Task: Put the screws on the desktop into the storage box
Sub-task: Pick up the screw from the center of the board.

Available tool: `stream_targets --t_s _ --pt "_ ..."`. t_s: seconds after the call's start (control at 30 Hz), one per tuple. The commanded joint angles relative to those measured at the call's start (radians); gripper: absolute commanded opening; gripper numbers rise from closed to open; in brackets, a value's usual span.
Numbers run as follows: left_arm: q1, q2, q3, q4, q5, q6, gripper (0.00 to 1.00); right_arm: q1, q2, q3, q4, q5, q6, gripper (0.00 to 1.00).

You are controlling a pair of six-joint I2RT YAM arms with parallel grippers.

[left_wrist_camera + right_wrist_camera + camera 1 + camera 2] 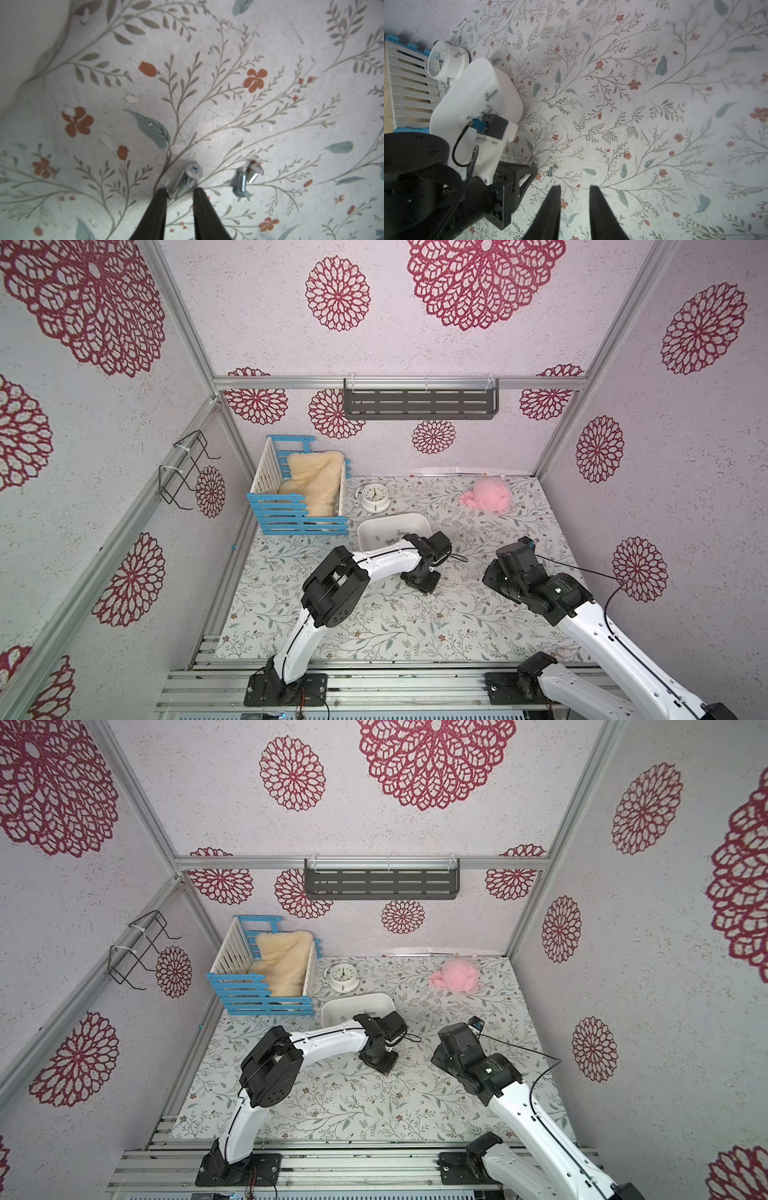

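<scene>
Right now one screw (191,176) lies on the bench (228,116) between the left gripper's (179,190) fingertips, which stand narrowly apart around it (whether they actually pinch it, I cannot tell). Two more screws (242,185) lie close together just beside it. The storage box (399,519), with several screws (491,93) inside, sits just beyond, near the white clock (374,494). To the right, the right gripper (575,187) hovers with fingers apart, holding nothing.
</scene>
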Motion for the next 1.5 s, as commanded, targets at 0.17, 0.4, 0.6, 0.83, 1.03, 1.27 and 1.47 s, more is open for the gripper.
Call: stream_targets --t_s 0.17,0.4,0.6,0.83,1.03,1.27,1.47 --pt "-0.026 0.039 0.004 -0.005 -0.012 0.007 0.22 -0.009 -0.009 -0.007 0.02 0.001 -0.021 0.28" --pt "-0.026 0.054 0.007 -0.006 -0.042 0.001 0.19 -0.01 -0.015 -0.012 0.023 -0.003 -0.019 0.28" --pt "-0.026 0.058 0.009 -0.008 -0.046 -0.004 0.14 -0.01 -0.015 -0.012 0.023 -0.004 -0.02 0.28" --pt "-0.03 0.002 -0.013 -0.021 -0.048 -0.008 0.11 -0.011 -0.011 -0.014 0.033 -0.013 -0.02 0.28" --pt "-0.038 -0.076 -0.057 -0.044 -0.063 -0.013 0.1 -0.011 -0.006 -0.014 0.04 -0.018 -0.02 0.28" --pt "-0.045 -0.145 -0.102 -0.061 -0.088 -0.027 0.11 -0.012 -0.002 -0.019 0.052 -0.029 -0.016 0.28" --pt "-0.045 -0.193 -0.104 -0.078 -0.105 -0.031 0.11 -0.012 -0.003 -0.019 0.054 -0.033 -0.016 0.28"
